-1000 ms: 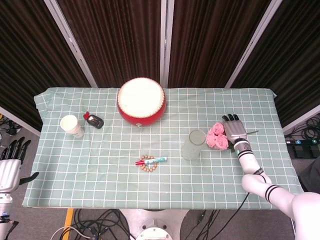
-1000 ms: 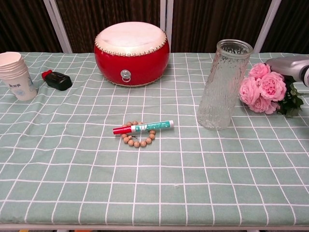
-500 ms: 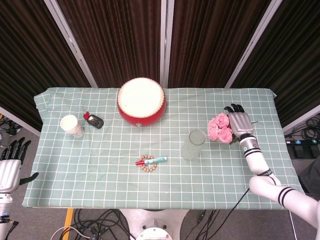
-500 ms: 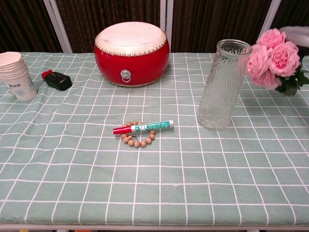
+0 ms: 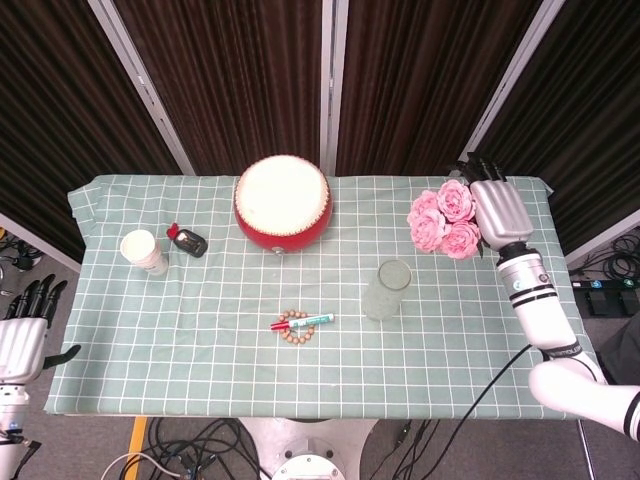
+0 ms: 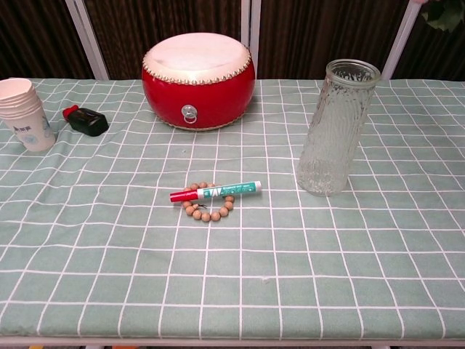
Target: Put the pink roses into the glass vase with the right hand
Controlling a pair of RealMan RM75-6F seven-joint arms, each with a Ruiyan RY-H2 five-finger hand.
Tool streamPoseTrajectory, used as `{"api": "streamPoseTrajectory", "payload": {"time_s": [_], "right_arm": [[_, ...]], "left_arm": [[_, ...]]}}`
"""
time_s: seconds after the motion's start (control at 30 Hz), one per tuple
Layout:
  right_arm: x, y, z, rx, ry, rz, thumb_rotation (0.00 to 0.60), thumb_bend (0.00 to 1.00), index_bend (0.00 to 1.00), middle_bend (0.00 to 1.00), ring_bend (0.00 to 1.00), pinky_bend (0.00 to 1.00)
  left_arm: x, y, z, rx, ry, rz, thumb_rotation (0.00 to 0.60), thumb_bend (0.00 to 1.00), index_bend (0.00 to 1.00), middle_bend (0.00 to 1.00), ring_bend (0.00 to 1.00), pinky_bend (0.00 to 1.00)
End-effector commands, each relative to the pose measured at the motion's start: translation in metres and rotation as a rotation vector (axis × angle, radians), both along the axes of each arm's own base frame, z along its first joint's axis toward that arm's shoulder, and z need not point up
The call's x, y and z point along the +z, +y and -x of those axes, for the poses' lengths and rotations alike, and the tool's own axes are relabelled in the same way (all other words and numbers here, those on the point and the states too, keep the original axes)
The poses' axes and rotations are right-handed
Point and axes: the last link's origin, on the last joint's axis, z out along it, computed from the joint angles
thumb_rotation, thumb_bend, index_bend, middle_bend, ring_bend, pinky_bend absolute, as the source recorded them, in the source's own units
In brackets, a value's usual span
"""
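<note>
My right hand (image 5: 498,212) grips a bunch of pink roses (image 5: 443,219) and holds it high above the table's right side. In the chest view only a scrap of its green leaves (image 6: 443,14) shows at the top right corner. The glass vase (image 5: 386,290) (image 6: 336,129) stands upright on the checked cloth, below and to the left of the roses in the head view, with nothing in it. My left hand (image 5: 22,340) hangs off the table's left edge with its fingers apart, holding nothing.
A red drum (image 5: 282,201) stands at the back middle. A marker (image 5: 308,322) lies across a wooden bead bracelet (image 5: 294,329) in front of the vase's left. Paper cups (image 5: 144,252) and a small black bottle (image 5: 187,241) sit at the left.
My right hand has lifted the roses off the cloth and carried them up and back, so they now rise almost out of the chest view.
</note>
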Motion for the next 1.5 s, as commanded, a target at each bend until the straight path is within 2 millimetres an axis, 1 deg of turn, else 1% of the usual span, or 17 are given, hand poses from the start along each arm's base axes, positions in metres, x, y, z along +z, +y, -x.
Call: {"api": "streamPoseTrajectory", "payload": {"time_s": [0.03,0.13,0.27,0.4,0.7,0.97,1.23,1.5], "right_arm": [[-0.001,0.007,-0.019,0.015,-0.107,-0.044,0.6,0.18,0.78,0.19,0.0,0.0],[-0.006,0.015,-0.029,0.047,-0.163,-0.082,0.6,0.18,0.78,0.19,0.0,0.0],[-0.003,0.022,-0.044,0.12,-0.217,-0.057,0.6,0.17,0.78,0.21,0.0,0.0],[-0.007,0.034,-0.059,0.181,-0.319,-0.075,0.6,0.17,0.78,0.22,0.0,0.0],[-0.012,0.047,-0.076,0.254,-0.541,-0.074,0.6,0.17,0.78,0.24,0.0,0.0],[-0.017,0.061,-0.074,0.18,-0.767,-0.168,0.6,0.17,0.78,0.26,0.0,0.0],[-0.013,0.069,-0.072,0.077,-0.917,-0.255,0.6,0.17,0.78,0.26,0.0,0.0],[-0.01,0.076,-0.072,0.008,-0.964,-0.268,0.6,0.17,0.78,0.26,0.0,0.0]], "left_arm": [[-0.001,0.0,0.0,0.001,-0.007,0.003,0.6,0.0,0.09,0.0,0.0,0.16],[0.0,-0.001,0.0,0.0,-0.004,0.004,0.6,0.0,0.09,0.0,0.0,0.16],[0.002,-0.002,0.001,0.005,-0.004,-0.001,0.6,0.0,0.09,0.0,0.0,0.16],[0.002,-0.001,0.001,0.004,-0.008,0.0,0.6,0.0,0.09,0.0,0.0,0.16],[0.003,-0.002,0.002,0.007,-0.005,-0.004,0.6,0.0,0.09,0.0,0.0,0.16],[0.001,-0.002,0.003,0.01,-0.005,0.005,0.6,0.0,0.09,0.0,0.0,0.16],[0.0,0.0,0.003,0.012,-0.005,0.01,0.6,0.0,0.09,0.0,0.0,0.16],[-0.001,0.0,0.004,0.013,-0.006,0.011,0.6,0.0,0.09,0.0,0.0,0.16]]}}
